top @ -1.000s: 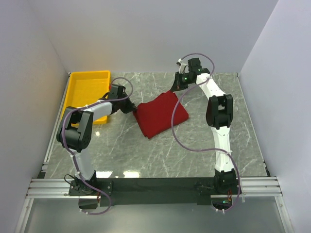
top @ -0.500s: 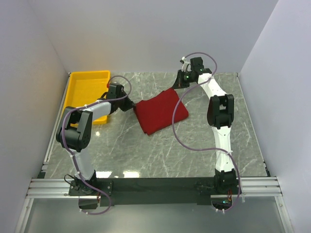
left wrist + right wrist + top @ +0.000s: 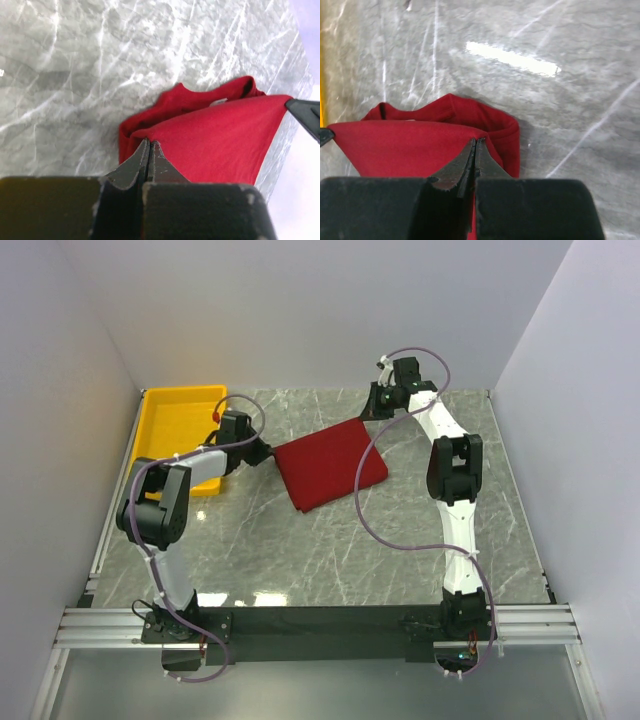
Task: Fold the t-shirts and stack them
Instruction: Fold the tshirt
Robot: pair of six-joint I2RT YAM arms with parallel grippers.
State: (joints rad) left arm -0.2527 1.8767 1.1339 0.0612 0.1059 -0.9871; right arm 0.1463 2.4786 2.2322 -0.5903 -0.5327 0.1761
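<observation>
- The dark red t-shirt is folded into a rough rectangle on the marble-patterned table, near its middle towards the far side, and set at a slant.
- The left arm reaches forward and to the right, with its forearm low beside the yellow tray. The left gripper is at the shirt's left corner.
- In the left wrist view, the left gripper's tips are pressed together on a fold of the red cloth.
- The right arm stretches far forward with its elbow raised and its wrist bent back to the left. The right gripper is at the shirt's far corner.
- Its tips are likewise pinched shut on the cloth.
- The top layer runs taut between the two grips, with the collar showing beneath it.
</observation>
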